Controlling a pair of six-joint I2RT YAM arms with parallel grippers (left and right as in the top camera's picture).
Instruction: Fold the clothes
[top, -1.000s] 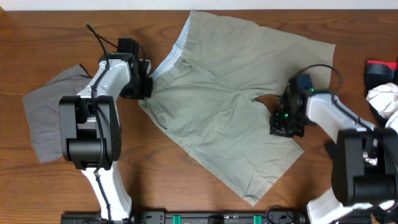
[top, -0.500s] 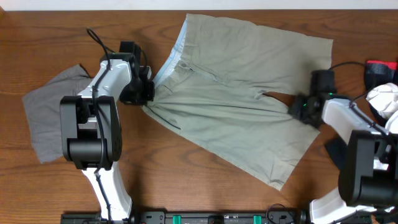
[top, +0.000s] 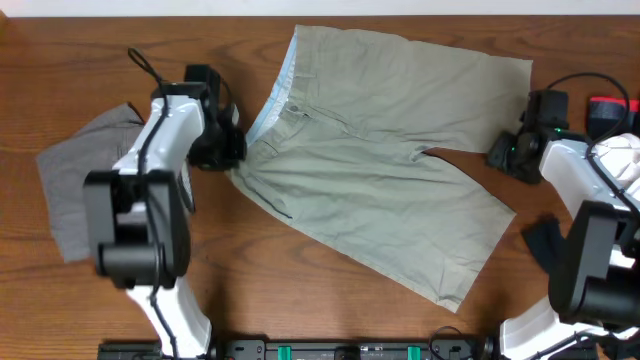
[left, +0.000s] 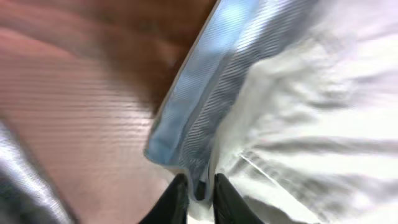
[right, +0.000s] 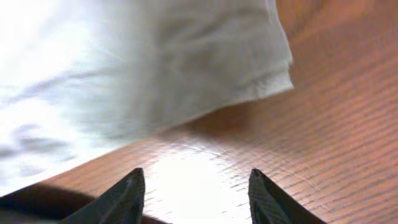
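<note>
Lying flat on the wooden table (top: 300, 310), the khaki shorts (top: 380, 170) are stretched lengthwise between the arms, their waistband (left: 205, 93) pinched by the left gripper (left: 198, 190), while the right gripper (right: 196, 180) is held spread just beside the far leg hem (right: 273, 81).

Bare table (top: 300, 295) lies open at 6 o'clock of the khaki shorts (top: 380, 170) — grey shorts (top: 65, 190) block 9 o'clock, white cloth (top: 618, 155) crowds 3 o'clock.

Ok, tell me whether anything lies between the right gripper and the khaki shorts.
Nothing visible does. The open right gripper faces the leg hem of the khaki shorts, and only the table shows between them.
</note>
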